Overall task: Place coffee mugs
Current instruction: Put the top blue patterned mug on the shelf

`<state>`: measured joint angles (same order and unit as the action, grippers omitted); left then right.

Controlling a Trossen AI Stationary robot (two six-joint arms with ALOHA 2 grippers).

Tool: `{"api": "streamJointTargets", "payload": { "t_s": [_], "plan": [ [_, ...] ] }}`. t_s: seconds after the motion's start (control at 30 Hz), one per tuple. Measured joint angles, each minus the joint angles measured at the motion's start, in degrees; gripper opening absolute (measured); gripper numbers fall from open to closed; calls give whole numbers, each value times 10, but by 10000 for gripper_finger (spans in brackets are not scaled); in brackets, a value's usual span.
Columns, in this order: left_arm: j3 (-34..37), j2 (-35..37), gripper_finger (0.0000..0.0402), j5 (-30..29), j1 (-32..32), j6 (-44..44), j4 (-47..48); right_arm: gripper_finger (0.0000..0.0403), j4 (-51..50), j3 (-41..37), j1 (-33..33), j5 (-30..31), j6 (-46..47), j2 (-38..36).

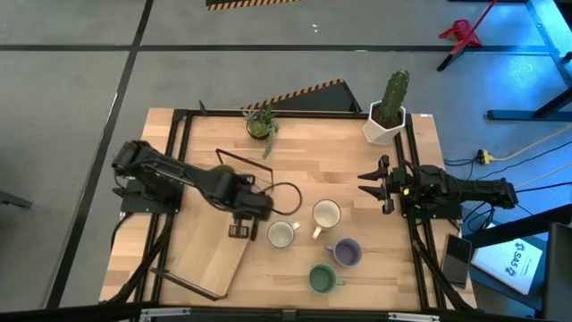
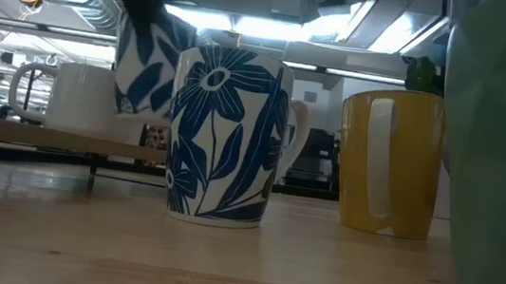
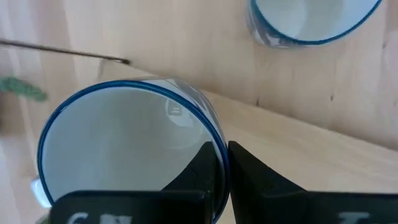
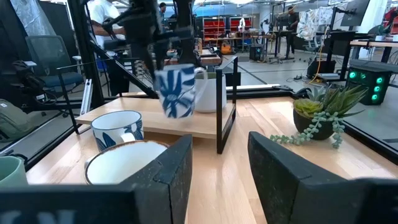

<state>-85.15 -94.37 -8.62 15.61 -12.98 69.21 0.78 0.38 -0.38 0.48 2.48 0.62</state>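
Note:
My left gripper (image 1: 239,229) is shut on a white mug with blue flowers (image 4: 177,91), held in the air over the wooden tray (image 1: 210,264) near its edge. A white mug (image 2: 67,97) stands on the tray. On the table stand a second blue-flowered mug (image 1: 282,234), a yellow-sided mug (image 1: 326,215), a lavender mug (image 1: 344,253) and a green mug (image 1: 323,279). My right gripper (image 1: 368,184) hangs open at the table's right side, well clear of the mugs. My left gripper (image 3: 222,155) holds the flowered mug by its rim (image 3: 214,140). One finger (image 3: 196,171) is inside the mug and the other (image 3: 252,171) outside its wall. The fingers come from above. The mug hangs below them, lifted clear and roughly upright (image 2: 152,64).
A cactus in a white hexagonal pot (image 1: 387,112) and a small green plant (image 1: 261,122) stand along the far edge. A black frame (image 1: 179,134) rims the table. Bare wood lies between the mugs and my right gripper. People show in the room beyond.

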Motion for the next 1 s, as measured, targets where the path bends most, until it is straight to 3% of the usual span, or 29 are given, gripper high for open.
{"api": "streamJointTargets", "payload": {
  "t_s": [0.2,0.4,1.0],
  "plan": [
    [82,65,17,28,-13,27,-59,143,0,0,0,0,0,0],
    [129,62,17,17,-13,66,-94,143,0,0,0,0,5,0],
    [137,65,17,19,-44,112,-85,143,0,0,0,2,7,0]
  ]
}}
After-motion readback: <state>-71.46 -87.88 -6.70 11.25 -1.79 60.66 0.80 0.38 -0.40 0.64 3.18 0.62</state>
